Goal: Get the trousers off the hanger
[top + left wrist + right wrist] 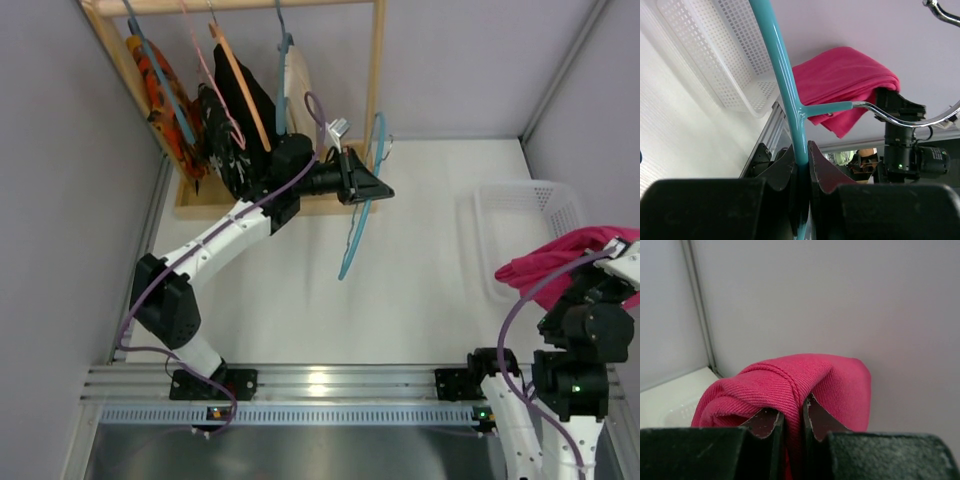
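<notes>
The left fingers (818, 169) were clamped on the bare teal hanger (785, 75), holding it out from the rack (377, 70) above the desk (430, 300), presumably so the garment could slide free. The right fingers (817, 418) were closed on a fold of the pink trousers (790, 377), well apart from the hanger, near the basket (520, 188). Removal appeared complete, and the basket was the likely drop point.
</notes>
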You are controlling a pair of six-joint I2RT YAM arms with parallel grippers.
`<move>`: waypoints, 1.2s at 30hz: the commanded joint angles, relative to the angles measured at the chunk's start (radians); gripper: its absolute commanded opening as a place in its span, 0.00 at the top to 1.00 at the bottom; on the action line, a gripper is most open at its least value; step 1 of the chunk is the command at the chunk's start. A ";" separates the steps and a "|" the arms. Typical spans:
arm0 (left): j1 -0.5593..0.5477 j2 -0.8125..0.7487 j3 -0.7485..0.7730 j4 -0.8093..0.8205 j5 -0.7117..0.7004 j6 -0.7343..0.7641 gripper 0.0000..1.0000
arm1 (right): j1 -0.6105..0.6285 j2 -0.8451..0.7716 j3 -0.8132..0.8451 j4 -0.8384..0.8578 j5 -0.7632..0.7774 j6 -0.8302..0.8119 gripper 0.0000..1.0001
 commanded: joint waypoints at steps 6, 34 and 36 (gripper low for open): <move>0.006 -0.092 -0.021 0.059 0.003 0.030 1.00 | -0.069 -0.039 -0.163 0.143 -0.015 0.065 1.00; 0.007 -0.146 -0.086 0.059 0.022 0.038 1.00 | -0.306 0.821 -0.152 0.436 -0.586 0.117 1.00; 0.009 -0.144 -0.086 0.057 0.025 0.043 1.00 | -0.345 0.925 -0.155 0.502 -0.645 0.119 1.00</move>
